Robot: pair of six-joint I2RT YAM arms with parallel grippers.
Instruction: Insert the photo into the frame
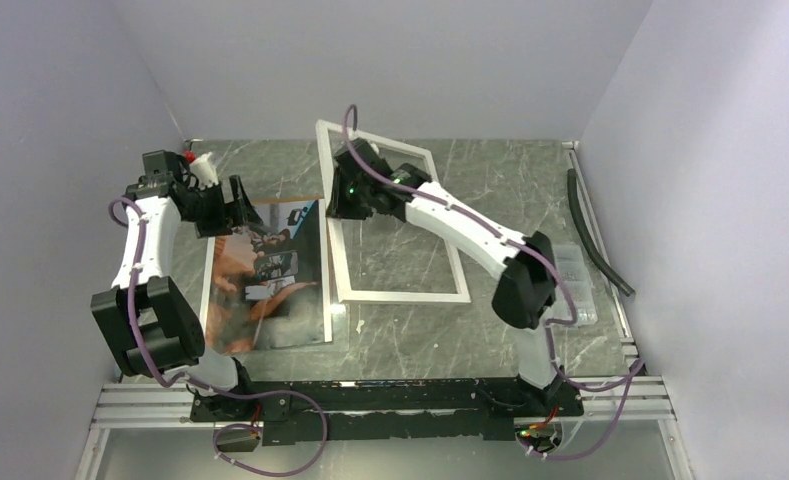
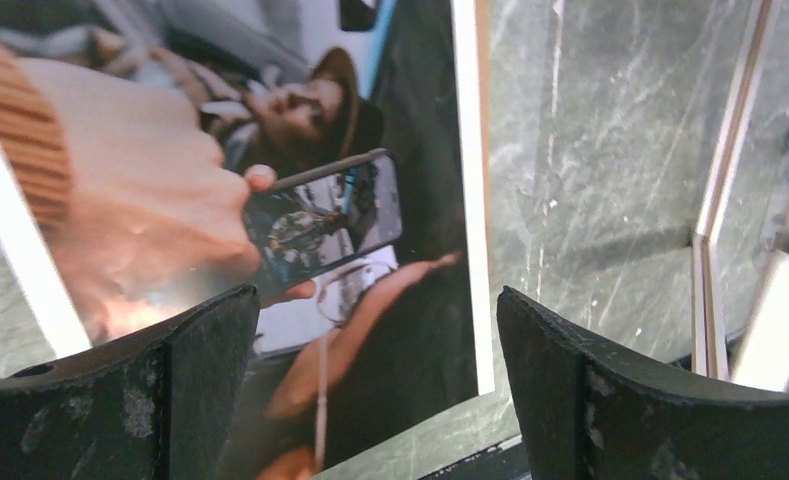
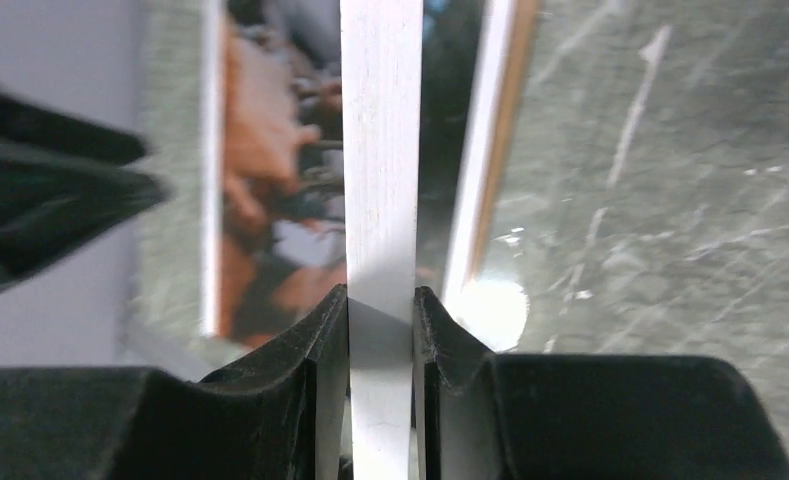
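right arm stretched far over surface (image 1: 530, 200), elbow bent, wrist tipped down. right fingers (image 1: 338, 208) clenched on left side bar of frame (image 1: 400, 296); thin white bar runs straight between them. left arm folded up high. left fingers (image 1: 234, 206) spread wide, holding nothing, hanging over far end of photo (image 1: 270, 275). frame: thin white rectangle, long side near to far, just right of photo. photo: flat, shiny, long side near to far too, white border, orange and dark colours. surface: green-grey stone look, pale veins.
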